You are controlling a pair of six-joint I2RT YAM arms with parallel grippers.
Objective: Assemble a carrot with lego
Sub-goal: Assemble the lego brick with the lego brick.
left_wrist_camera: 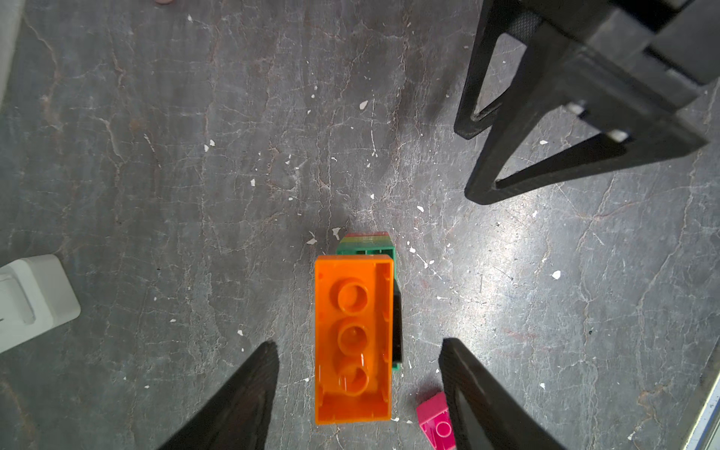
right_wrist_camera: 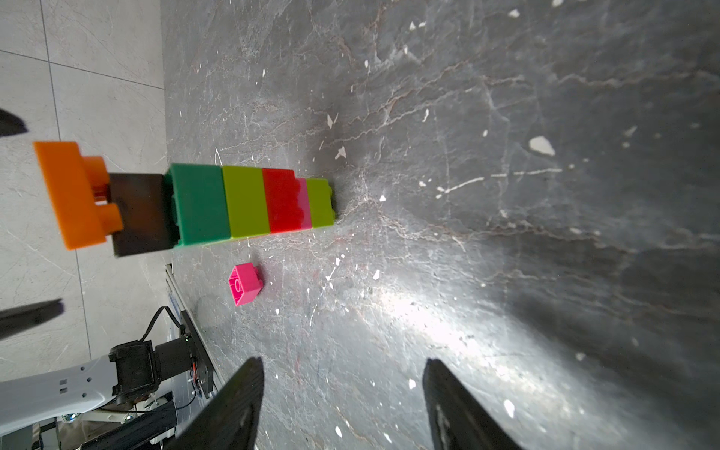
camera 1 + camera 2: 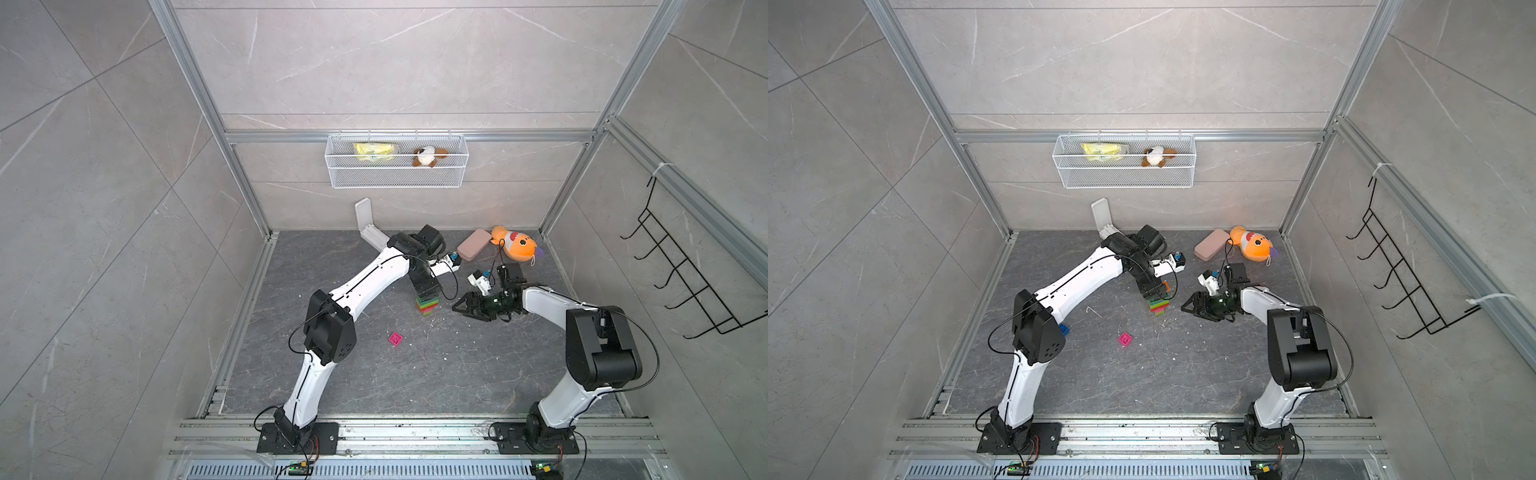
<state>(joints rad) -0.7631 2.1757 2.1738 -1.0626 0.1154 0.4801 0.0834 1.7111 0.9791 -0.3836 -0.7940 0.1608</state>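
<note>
Your left gripper (image 1: 358,343) spread over the upright carrot (image 2: 245,202) at mid desk (image 3: 457,374), right gripper (image 2: 343,360) spread, empty, beside it, one pink brick (image 2: 245,282) near, one pink case (image 3: 473,244), one fish toy (image 3: 515,245) behind.

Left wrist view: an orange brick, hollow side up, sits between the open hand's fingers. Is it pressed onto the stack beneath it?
Observer: Seemingly not. In the right wrist view the orange brick has its studs exposed above the black brick that tops the carrot.
Operator: What lies under that black one?
Observer: Green, lime, red and pink bricks, then a lime tip standing on the table.
</note>
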